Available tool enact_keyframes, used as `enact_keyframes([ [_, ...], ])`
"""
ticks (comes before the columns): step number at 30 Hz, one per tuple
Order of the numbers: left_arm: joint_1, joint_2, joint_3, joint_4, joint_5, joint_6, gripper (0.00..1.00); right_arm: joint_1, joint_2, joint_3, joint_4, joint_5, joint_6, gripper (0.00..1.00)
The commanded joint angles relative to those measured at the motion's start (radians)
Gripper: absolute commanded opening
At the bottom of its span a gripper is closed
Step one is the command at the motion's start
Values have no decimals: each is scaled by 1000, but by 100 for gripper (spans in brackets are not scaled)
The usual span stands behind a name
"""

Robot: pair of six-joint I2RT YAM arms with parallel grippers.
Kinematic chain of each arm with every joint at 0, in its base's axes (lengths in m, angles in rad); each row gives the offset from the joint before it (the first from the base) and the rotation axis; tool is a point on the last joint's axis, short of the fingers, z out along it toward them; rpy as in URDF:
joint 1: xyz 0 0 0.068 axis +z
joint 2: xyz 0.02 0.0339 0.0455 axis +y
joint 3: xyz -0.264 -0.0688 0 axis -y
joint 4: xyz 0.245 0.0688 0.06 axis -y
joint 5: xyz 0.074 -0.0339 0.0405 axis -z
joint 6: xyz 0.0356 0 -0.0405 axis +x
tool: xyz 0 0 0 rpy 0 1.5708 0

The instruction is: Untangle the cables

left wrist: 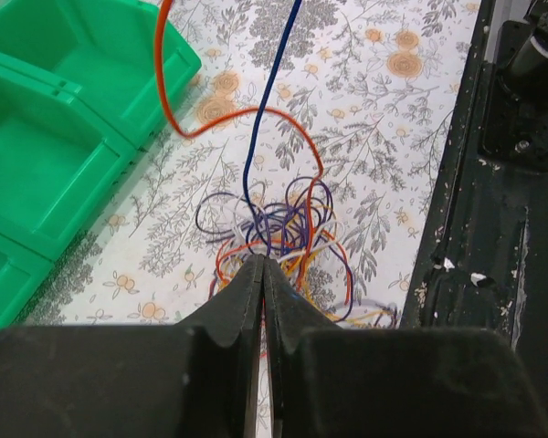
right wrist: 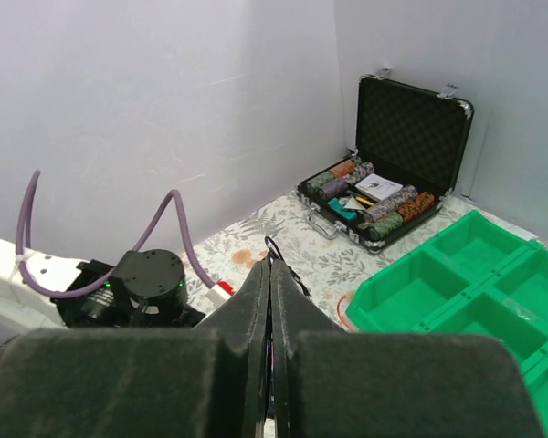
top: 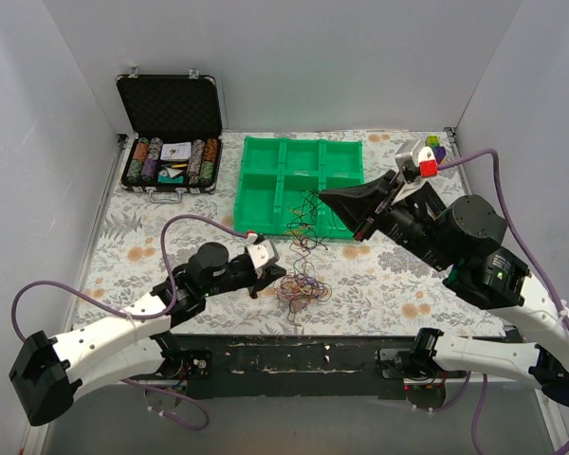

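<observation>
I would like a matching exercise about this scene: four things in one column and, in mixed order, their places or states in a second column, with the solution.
Column one
1. green tray
2. black case
3. cables
4. right gripper

Column two
a. raised, shut on thin wires
b. far left corner, lid open
c. a heap at the tip of the left gripper
d. far middle, several compartments

Pairs: 1-d, 2-b, 3-c, 4-a
</observation>
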Motion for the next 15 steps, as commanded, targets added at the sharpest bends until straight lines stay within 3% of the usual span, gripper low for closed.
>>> enact_keyframes([
  [1,-7,-71,-48,-35,-32,40,0,1,5,71,5,52,-61,1],
  [5,-7,-114,-68,-48,-95,22,4,0,16,88,2,34,-64,1],
  [6,-7,-120,-54,-57,-104,10,32,0,24,88,-6,26,-56,1],
  [7,-7,-122,-39,-63,-113,-9,51,1,28,82,-7,16,-47,1],
  [11,-7,-114,30,-52,-132,-61,68,0,21,42,19,-12,-21,1],
  [15,-7,-82,87,-6,-127,-113,72,0,17,29,37,-40,-4,1],
])
